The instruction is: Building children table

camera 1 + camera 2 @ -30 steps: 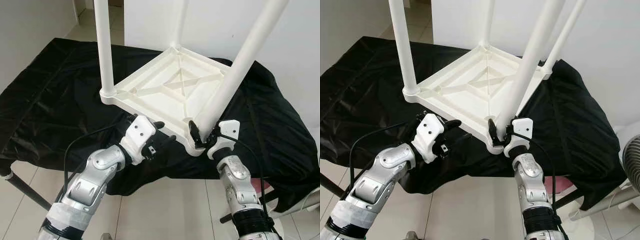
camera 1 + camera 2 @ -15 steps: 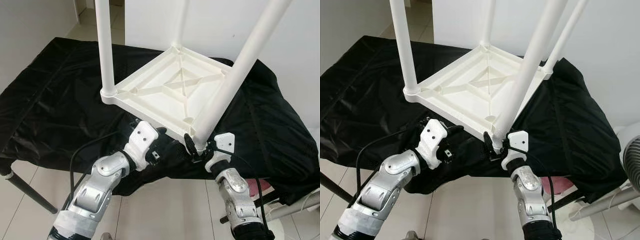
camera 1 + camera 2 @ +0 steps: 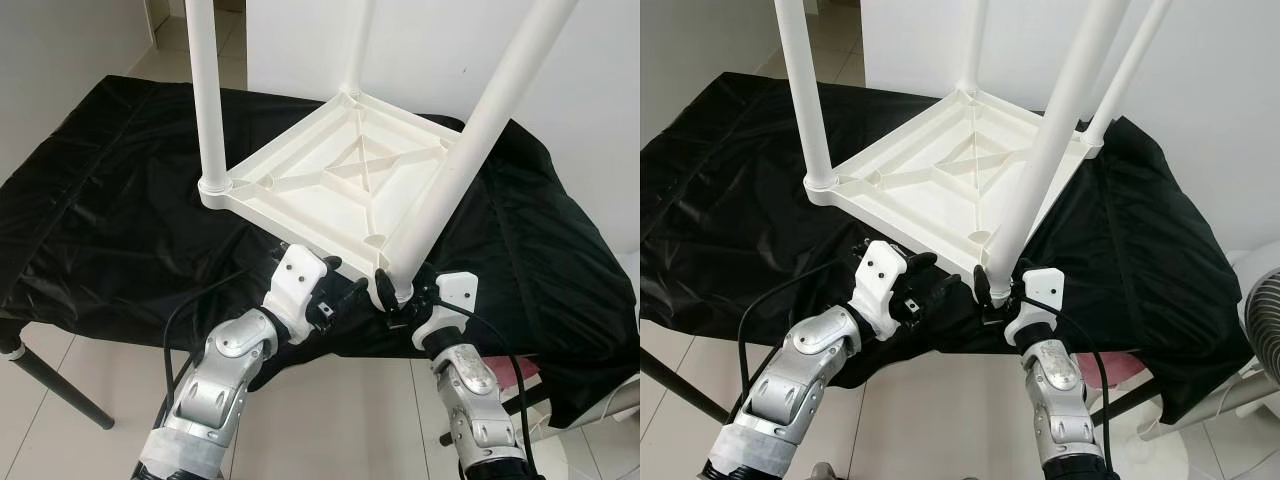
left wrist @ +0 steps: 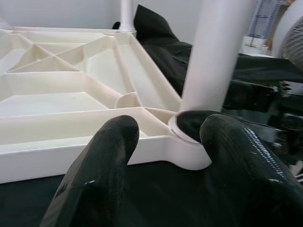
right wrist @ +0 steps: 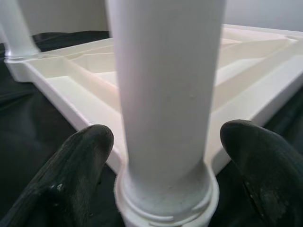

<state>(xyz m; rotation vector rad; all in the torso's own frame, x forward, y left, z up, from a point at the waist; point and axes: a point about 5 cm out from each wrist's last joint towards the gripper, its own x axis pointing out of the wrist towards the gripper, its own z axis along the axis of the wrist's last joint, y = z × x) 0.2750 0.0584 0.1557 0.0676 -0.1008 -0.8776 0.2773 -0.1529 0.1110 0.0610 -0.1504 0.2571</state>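
Over the last second the right claw is drawing back toward the robot from the near corner of the upturned white children's table (image 3: pixel 340 190), which is lying on the black-draped tabletop (image 3: pixel 90 210) with its legs standing up. I judge the near leg (image 3: pixel 450 180) seated in its socket and being released. The left claw (image 3: pixel 345 292) is hovering open just left of that corner, holding nothing. The right claw (image 3: pixel 400 303) is spreading open around the leg's base, fingers apart from it.
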